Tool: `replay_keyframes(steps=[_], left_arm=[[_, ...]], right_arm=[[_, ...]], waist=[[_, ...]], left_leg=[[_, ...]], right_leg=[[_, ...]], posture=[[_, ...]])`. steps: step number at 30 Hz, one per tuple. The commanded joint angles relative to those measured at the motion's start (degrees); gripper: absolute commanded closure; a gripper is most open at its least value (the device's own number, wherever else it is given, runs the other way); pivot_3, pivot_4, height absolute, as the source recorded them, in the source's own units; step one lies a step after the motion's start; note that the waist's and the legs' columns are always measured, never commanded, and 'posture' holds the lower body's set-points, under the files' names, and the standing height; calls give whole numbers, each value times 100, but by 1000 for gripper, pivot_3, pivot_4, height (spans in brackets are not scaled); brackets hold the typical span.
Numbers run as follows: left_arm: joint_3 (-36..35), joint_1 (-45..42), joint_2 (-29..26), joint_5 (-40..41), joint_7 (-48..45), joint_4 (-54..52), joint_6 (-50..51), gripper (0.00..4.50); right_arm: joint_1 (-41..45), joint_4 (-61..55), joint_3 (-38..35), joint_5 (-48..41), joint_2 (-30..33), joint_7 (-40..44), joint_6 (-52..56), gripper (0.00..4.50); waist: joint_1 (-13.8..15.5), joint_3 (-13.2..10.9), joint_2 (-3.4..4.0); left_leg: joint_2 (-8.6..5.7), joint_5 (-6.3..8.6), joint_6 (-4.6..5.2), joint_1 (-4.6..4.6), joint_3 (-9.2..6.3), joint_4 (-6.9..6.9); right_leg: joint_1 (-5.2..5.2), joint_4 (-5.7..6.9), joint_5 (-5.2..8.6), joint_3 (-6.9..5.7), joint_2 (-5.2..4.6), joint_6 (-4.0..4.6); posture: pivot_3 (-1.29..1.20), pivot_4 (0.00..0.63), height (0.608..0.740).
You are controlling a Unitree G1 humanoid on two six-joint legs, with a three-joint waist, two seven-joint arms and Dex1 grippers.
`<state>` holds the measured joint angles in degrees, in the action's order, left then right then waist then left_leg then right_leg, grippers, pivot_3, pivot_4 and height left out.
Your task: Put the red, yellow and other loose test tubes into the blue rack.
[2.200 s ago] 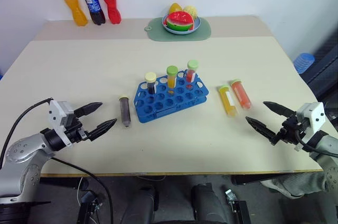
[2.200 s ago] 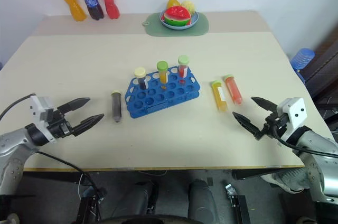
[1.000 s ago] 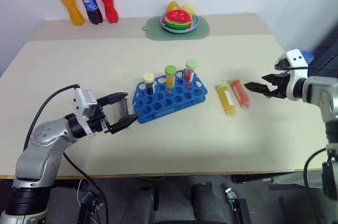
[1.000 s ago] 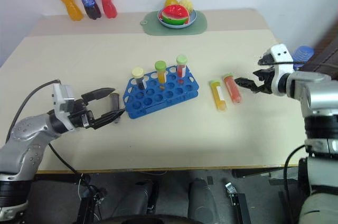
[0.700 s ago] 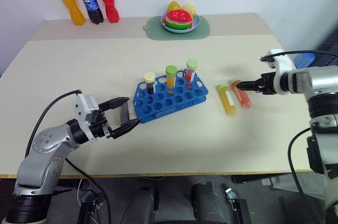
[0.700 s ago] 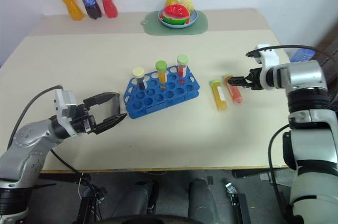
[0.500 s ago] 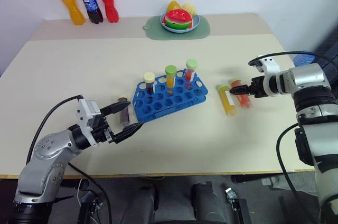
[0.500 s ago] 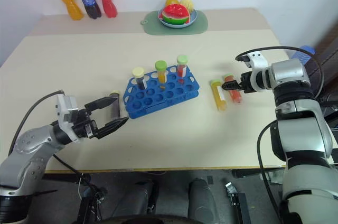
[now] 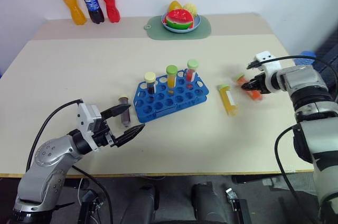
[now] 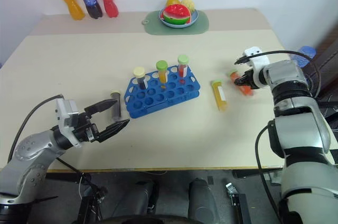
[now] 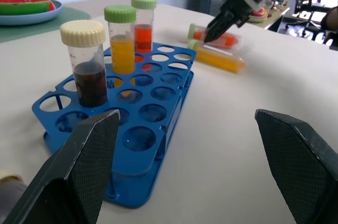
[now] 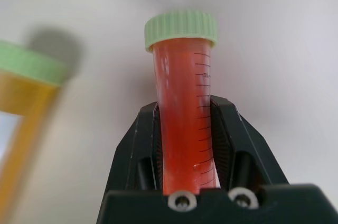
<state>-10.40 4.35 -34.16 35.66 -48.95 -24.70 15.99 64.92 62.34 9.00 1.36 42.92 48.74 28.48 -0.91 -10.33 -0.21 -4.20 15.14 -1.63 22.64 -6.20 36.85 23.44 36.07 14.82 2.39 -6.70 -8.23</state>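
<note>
While my left pincer hangs spread wide near the front edge of the worktop, gripping nothing, I see the dark brown tube lying flat below its two fingers, cream cap pointing away from me. Neither finger touches it.

Just beyond and to the right of that tube sits the blue rack, angled slightly on the worktop. Three tubes stand upright along its far row: a dark one with a cream cap, a yellow-orange one with a green cap and a red one with a green cap. The holes nearer to me are vacant.

Right of the rack, the yellow tube lies on its side, well apart from the rack, green cap toward the far side.

Just beyond it, my right pincer is clamped on the red tube. From the right wrist camera, the two fingers press the tube's sides and the green cap sticks out past the fingertips.

At the far edge stands a plate of toy fruit on a green mat, and three soda bottles line the far left corner.
</note>
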Motion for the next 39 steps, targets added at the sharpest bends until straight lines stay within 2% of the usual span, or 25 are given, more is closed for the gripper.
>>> replay_keyframes(steps=[1,5,7,12,15,19,28,39], left_arm=[[-85,-107,25,47,-32,47,-74,232],[-54,-285,170,-89,-53,467,-272,232],[-61,-301,255,-154,-100,723,-412,232],[-227,-425,311,-71,-216,1113,-535,232],[-237,-478,296,-17,-291,1159,-506,232],[-219,-466,282,11,-331,1051,-406,232],[-319,-355,262,45,-295,902,-343,232],[-378,-175,237,-4,-263,817,-401,232]], right_arm=[[-422,-998,-1077,-864,175,357,-1103,3733],[-1907,-3062,-1621,-1449,-206,536,-2077,3733],[-2549,-3910,-1758,-1592,-586,268,-2449,3733],[-3346,-5061,-1761,-1714,-1707,-530,-2931,3733],[-3441,-5194,-1696,-1727,-2344,-963,-3250,3733],[-3577,-5299,-1527,-1692,-2769,-1126,-3412,3733],[-3921,-5126,-1213,-1521,-3110,-1257,-3796,3733],[-3735,-4392,-941,-1296,-3484,-1436,-4228,3733]], waist=[[-6,0,0],[-35,1,0],[-42,2,2],[-25,-2,8],[-16,-1,7],[11,-1,6],[-26,-1,7],[-36,0,7]], left_leg=[[1,0,0,-1,0,-3],[9,0,1,-13,-2,-7],[11,0,1,-16,-2,-7],[10,-1,-2,-15,-1,2],[10,-2,-4,-16,-5,2],[8,-2,-4,-15,-7,2],[7,-2,-4,-16,-7,-1],[9,-3,-5,-19,-8,-2]], right_leg=[[-2,-2,0,-1,2,0],[-9,0,0,-2,13,0],[-8,6,0,0,15,0],[-3,15,-1,7,12,-1],[-4,15,-1,6,12,-1],[-6,13,-1,6,7,0],[-4,14,0,6,9,0],[-5,15,0,6,13,0]], posture=[[0,150,740],[0,150,740],[0,150,740],[0,150,740],[0,150,740],[0,150,740],[0,150,740],[0,150,740]])
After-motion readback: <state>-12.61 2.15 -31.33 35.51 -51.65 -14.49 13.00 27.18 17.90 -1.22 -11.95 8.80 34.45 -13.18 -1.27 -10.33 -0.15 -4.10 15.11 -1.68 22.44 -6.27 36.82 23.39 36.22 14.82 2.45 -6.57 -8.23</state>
